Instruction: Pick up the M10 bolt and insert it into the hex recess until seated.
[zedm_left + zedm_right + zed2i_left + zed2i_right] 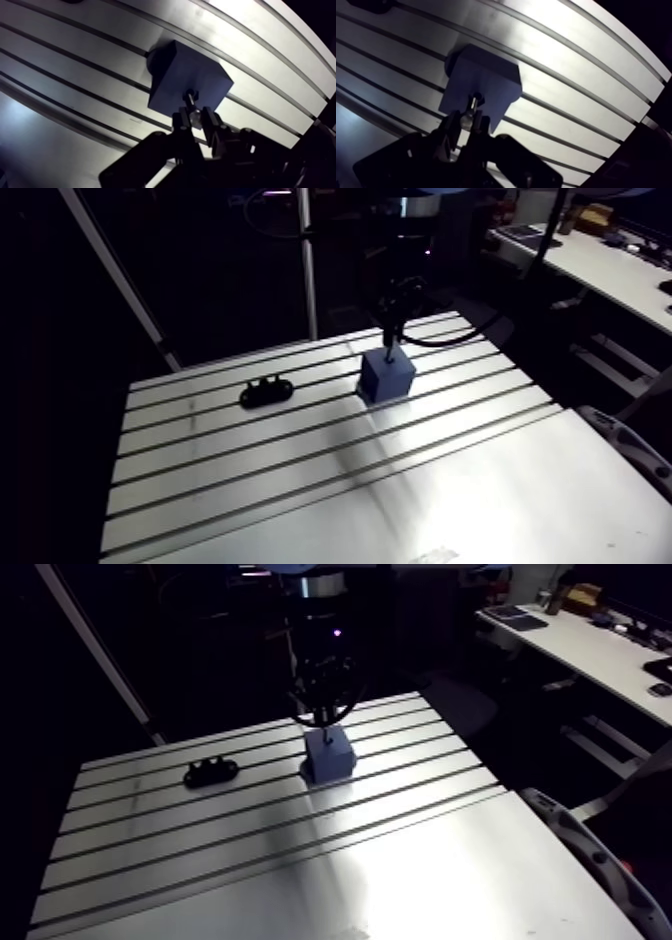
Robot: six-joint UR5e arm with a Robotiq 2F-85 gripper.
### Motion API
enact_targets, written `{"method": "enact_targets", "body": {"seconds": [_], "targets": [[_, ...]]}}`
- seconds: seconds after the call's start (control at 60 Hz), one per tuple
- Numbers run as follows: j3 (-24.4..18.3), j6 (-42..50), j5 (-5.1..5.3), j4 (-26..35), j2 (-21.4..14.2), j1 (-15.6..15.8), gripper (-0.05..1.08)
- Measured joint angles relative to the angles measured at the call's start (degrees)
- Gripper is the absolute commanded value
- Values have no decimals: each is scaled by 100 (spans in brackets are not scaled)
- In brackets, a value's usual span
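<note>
A blue block (187, 80) stands on the slotted table (300, 478), near the far middle in the arm view. My gripper (195, 116) hangs right over the block's top face. Its fingers are shut on the M10 bolt (470, 107), a slim metal shank held upright between the pads. The bolt's lower end (190, 95) meets a dark spot on the block's top, where the hex recess lies. How deep it sits there I cannot tell. In the arm view the gripper (388, 338) comes straight down onto the block (386, 376).
A small black holder (266, 392) lies on the table to the left of the block, about one slot nearer the back edge. Bare slotted aluminium stretches toward the front. A grey-white curved object (590, 854) sits off the table's right edge.
</note>
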Motion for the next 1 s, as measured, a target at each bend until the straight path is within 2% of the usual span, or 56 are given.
{"method": "enact_targets", "body": {"seconds": [1.0], "targets": [[29,-49,-4,-134,46,13,103]]}}
